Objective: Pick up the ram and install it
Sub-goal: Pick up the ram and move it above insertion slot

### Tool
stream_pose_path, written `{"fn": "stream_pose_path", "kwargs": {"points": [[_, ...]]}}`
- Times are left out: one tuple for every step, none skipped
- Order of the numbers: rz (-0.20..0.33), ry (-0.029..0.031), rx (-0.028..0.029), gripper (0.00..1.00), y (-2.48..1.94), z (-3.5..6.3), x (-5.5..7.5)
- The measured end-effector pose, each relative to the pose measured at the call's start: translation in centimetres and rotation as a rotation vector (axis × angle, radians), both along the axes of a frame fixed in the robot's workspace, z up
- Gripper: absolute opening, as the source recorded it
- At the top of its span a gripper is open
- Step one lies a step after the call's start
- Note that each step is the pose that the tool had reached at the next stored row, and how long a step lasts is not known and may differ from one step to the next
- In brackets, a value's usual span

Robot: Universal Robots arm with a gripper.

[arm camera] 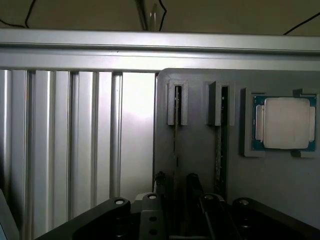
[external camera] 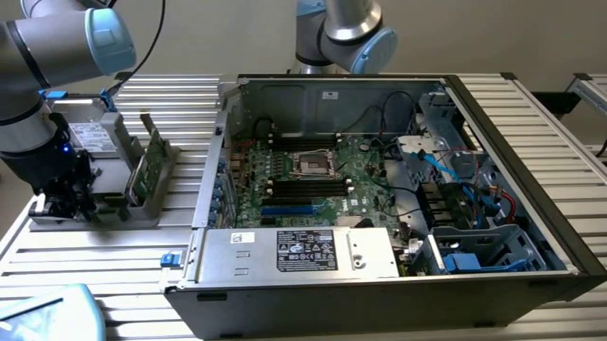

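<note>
Pick-up step: the gripper (arm camera: 176,182) hangs over the grey holder (arm camera: 197,150), jaws spread, apparently straddling the ram (arm camera: 175,140), which stands on edge in its slot. A grasp needs the pads square on its thin faces.

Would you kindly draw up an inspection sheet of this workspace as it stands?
Surface: slatted aluminium table.
Job's things: ram upright in grey holder; motherboard inside open computer case.
Clutter: processor chip in the holder's pocket.
Grippers: end effector open, low over the holder, holding nothing.
Cables: blue and black cables inside the case.
Surroundings: second robot arm behind the case.
</note>
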State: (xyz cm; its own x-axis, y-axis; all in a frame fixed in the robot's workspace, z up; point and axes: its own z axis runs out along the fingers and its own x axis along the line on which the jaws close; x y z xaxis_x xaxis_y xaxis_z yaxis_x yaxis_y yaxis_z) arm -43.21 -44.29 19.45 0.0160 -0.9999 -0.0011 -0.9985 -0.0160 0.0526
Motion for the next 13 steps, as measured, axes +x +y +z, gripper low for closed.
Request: {"fn": "stream_pose_path", "kwargs": {"points": [[0.0,0.0,0.0,0.31,0.0,0.0,0.0],[0.0,0.0,0.0001,0.31,0.0,-0.01,0.0],[0.0,0.0,0.0001,0.31,0.0,-0.01,0.0],[0.0,-0.0001,0.0001,0.31,0.0,-0.01,0.0],[0.0,-0.0001,0.0001,0.31,0.0,-0.01,0.0],[0.0,-0.0001,0.0001,0.31,0.0,-0.01,0.0],[0.0,-0.0001,0.0001,0.31,0.0,-0.01,0.0],[0.0,0.0,0.0001,0.31,0.0,-0.01,0.01],[0.0,-0.0001,0.0001,0.31,0.0,-0.02,0.01],[0.0,-0.0001,0.0001,0.31,0.0,-0.02,0.01],[0.0,-0.0001,0.0001,0.31,0.0,-0.02,0.01],[0.0,-0.0001,0.0001,0.29,0.0,-0.02,0.01],[0.0,-0.0001,0.0001,0.22,0.0,-0.02,0.01]]}}
